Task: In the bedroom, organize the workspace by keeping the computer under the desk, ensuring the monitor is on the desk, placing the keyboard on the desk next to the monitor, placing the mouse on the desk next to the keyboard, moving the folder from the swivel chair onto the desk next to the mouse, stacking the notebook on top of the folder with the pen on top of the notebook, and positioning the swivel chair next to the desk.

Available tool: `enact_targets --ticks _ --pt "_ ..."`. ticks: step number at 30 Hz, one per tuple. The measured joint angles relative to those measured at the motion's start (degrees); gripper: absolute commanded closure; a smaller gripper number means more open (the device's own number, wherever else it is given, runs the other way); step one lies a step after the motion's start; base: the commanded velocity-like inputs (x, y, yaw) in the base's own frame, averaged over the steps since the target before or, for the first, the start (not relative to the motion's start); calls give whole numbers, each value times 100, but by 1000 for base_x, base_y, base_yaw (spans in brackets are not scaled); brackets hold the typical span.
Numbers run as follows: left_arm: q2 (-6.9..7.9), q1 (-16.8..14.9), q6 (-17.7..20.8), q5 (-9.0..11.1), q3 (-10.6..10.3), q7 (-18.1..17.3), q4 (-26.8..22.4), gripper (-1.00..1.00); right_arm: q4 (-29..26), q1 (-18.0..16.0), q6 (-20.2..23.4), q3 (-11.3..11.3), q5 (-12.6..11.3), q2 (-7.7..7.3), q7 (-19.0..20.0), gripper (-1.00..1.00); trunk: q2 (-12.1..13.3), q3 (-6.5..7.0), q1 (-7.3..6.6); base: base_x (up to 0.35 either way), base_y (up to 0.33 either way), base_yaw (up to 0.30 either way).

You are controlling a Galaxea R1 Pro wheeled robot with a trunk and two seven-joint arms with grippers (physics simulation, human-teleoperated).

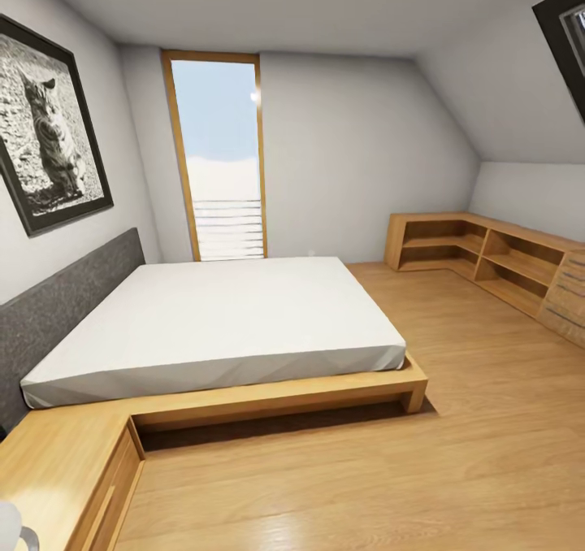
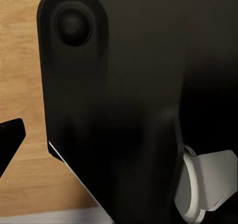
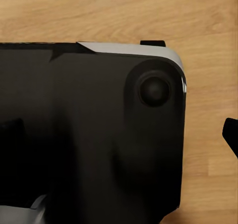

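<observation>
You are looking into a bedroom where the wooden floor (image 1: 455,453) takes most of the lower part of the head view. The bed (image 1: 219,323), with a white mattress on a low wooden frame, stands at the left, its grey padded headboard (image 1: 65,307) against the left wall. Behind it a tall window (image 1: 218,157) with a wooden frame reaches down to the floor. A low wooden corner shelf (image 1: 479,258) runs along the far right walls, and it ends in a cabinet with drawers (image 1: 569,299). A framed black and white cat picture (image 1: 49,128) hangs above the headboard. A wooden bedside cabinet (image 1: 65,478) is at the lower left corner. None of the workspace things, worktop included, appear here. Both wrist views show dark robot body (image 2: 129,110) over the floor; for each gripper I cannot tell the state.
</observation>
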Motion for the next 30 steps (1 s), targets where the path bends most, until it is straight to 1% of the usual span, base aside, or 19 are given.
enact_targets --ticks 6,9,11,16,18,19,21,22,23,24,26,27,30 --pt "-5 0 0 4 -4 -4 -16 -100 -8 0 -73 -8 -5 -1 -12 -100 241 108 -132 0 0 0" --pt "-10 0 -1 2 -14 -5 -41 -100 -13 0 -379 -17 -11 -2 -19 -100 361 162 -198 0 0 0" --pt "-14 0 -4 -1 -18 -5 -97 -100 -12 0 -702 -29 -21 3 -21 -100 442 198 -242 0 0 0" --pt "6 -1 -7 0 -20 -5 -371 -100 -9 0 -1844 -21 -29 33 -24 -100 642 288 -352 0 0 0" --pt "4 -1 -50 3 -17 -5 -485 -100 -13 0 -2164 -12 -26 37 -24 -100 723 324 -396 0 0 0" --pt "4 0 -90 3 -16 -5 -519 -100 -19 0 -2250 -9 -22 36 -24 -100 763 342 -418 0 0 0" --pt "-2 0 -317 4 -16 -5 -584 -100 -75 0 -2413 -9 -21 29 -24 -100 843 377 -462 0 0 0" --pt "-7 0 -530 3 -17 -5 -607 -100 -134 -1 -2469 -19 -28 24 -26 -100 883 396 -484 0 0 0" --pt "-9 0 -647 2 -17 -5 -616 -100 -160 0 -2490 -22 -29 22 -27 -100 923 413 -506 0 0 0" --pt "-14 0 -875 0 -18 -5 -628 -100 -201 0 -2517 -29 -31 19 -29 -100 963 431 -528 0 0 0" --pt "-21 0 -1106 -2 -23 -7 -636 -100 -230 0 -2535 -31 -31 19 -30 -100 1044 467 -572 0 0 0" --pt "-31 0 -1314 -10 -30 -9 -644 -100 -251 0 -2548 -33 -31 20 -31 -100 1045 468 -572 0 0 0" --pt "-69 1 -1654 -47 -52 -11 -681 -100 -273 0 -2561 -32 -30 24 -32 -100 1045 468 -572 0 0 0"
